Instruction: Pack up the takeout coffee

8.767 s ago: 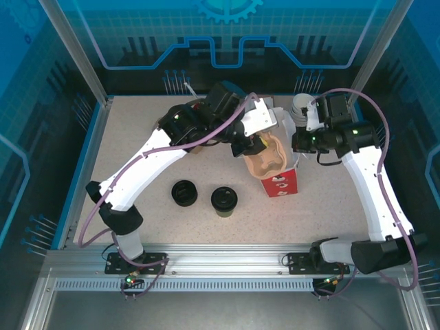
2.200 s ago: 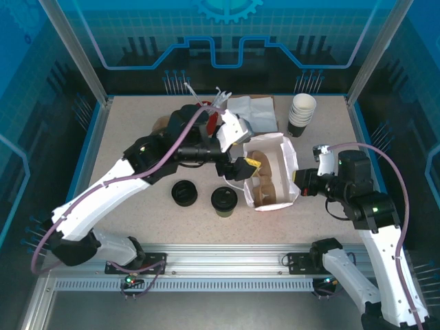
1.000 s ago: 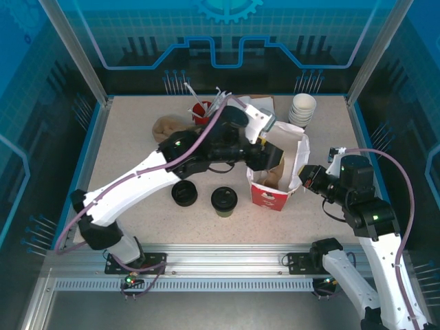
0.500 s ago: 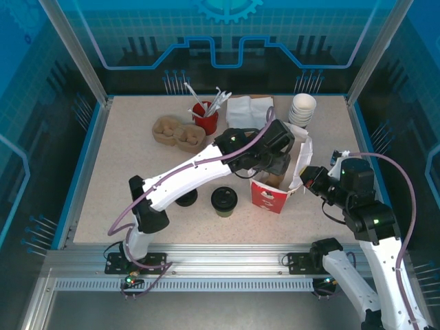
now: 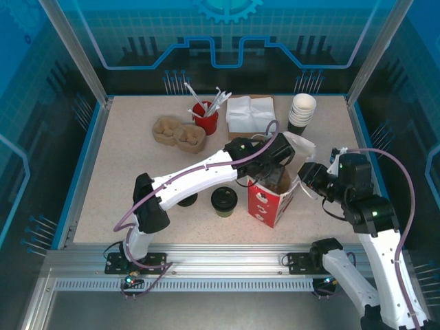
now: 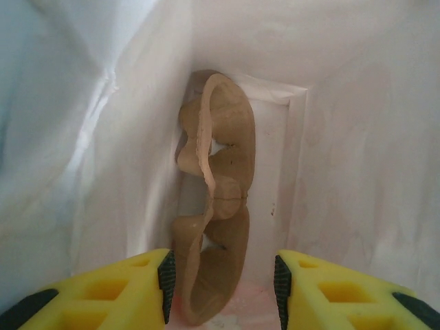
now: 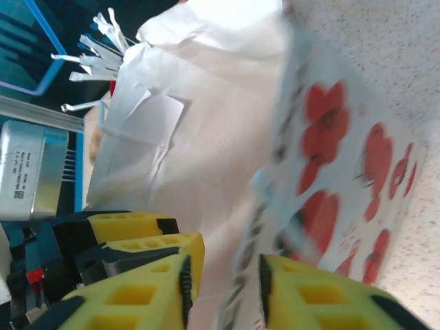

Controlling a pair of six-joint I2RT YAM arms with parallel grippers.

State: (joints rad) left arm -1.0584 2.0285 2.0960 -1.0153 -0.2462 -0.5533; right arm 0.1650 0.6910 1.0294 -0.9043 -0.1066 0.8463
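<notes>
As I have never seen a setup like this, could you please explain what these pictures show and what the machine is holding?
The machine is two white robot arms, left and right, bolted at the near edge of a table. The overhead picture looks down from behind them; the other two come from a camera on each wrist. The left end effector is down inside the red-and-white paper bag, its yellow fingers apart, facing a pulp cup carrier standing on edge in there. The right end effector is open astride the bag's rim. Neither seems to grip anything. On the table lie the takeout coffee, a loose black lid, a second carrier, a red cup of stirrers, napkins and stacked cups.
</notes>
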